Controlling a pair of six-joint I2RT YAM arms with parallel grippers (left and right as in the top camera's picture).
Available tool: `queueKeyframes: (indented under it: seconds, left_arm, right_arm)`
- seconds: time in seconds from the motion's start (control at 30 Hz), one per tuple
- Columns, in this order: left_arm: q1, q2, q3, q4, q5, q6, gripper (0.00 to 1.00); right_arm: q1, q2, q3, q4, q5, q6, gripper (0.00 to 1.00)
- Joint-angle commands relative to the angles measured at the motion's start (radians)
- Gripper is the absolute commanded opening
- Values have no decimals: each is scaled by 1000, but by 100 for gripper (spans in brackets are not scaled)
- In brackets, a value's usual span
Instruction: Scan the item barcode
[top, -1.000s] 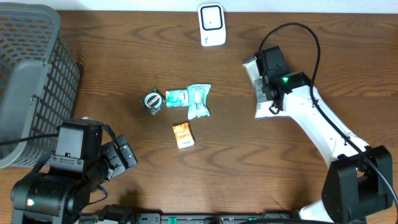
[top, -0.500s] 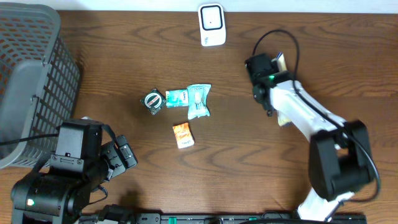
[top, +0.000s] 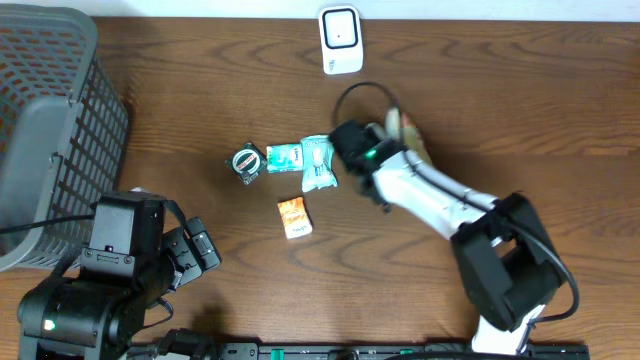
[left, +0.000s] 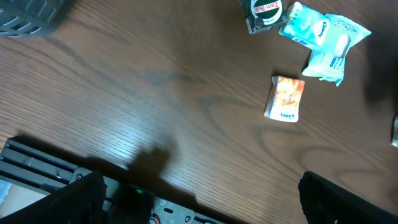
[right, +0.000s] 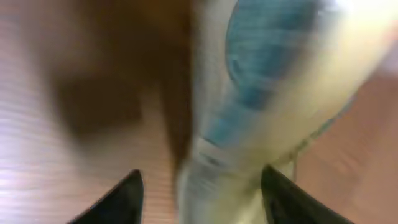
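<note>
Over by the tissue packet (top: 320, 165), my right gripper (right: 203, 186) looks parted (blurry), might shove it sideways; left gripper (left: 205, 199) wide open.

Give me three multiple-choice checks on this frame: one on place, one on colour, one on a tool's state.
1. Where is the white scanner in the overhead view?
A. At the far edge of the table, top centre
B. Inside the grey basket
C. Touching the round tin

2. What colour is the lone packet below the teal packets?
A. Black
B. Orange
C. Purple

3. How does the left tool stand?
A. Shut on the round tin
B. Shut on the scanner
C. Open, holding nothing

Answers:
1 A: the scanner sits alone at the top edge, apart from the other items.
2 B: both the overhead and left wrist views show it orange.
3 C: its fingers stand wide apart at the bottom of the left wrist view, with only bare table and the metal rail between them.
</note>
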Motion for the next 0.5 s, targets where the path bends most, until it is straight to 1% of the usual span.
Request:
queueKeyframes:
  seconds: [0.0,0.1,0.23,0.37,0.47]
  left_arm:
    - [0,-1,-1,-2,-6,-5,97]
    - [0,-1,-1,-2,-6,-5,97]
    - [0,-1,-1,-2,-6,-5,98]
    - [0,-1,-1,-2,-6,-5,98]
    - [0,-1,-1,-2,-6,-5,97]
  right_arm:
    - [43,0,51,3,-171,94,59]
    - [50,0,119,-36,-270,101,61]
    - [22,0,232,-145,-253,101,64]
    - [-56,0,306,-217,-231,101,69]
    - [-130,0,304,-222,-299,100,75]
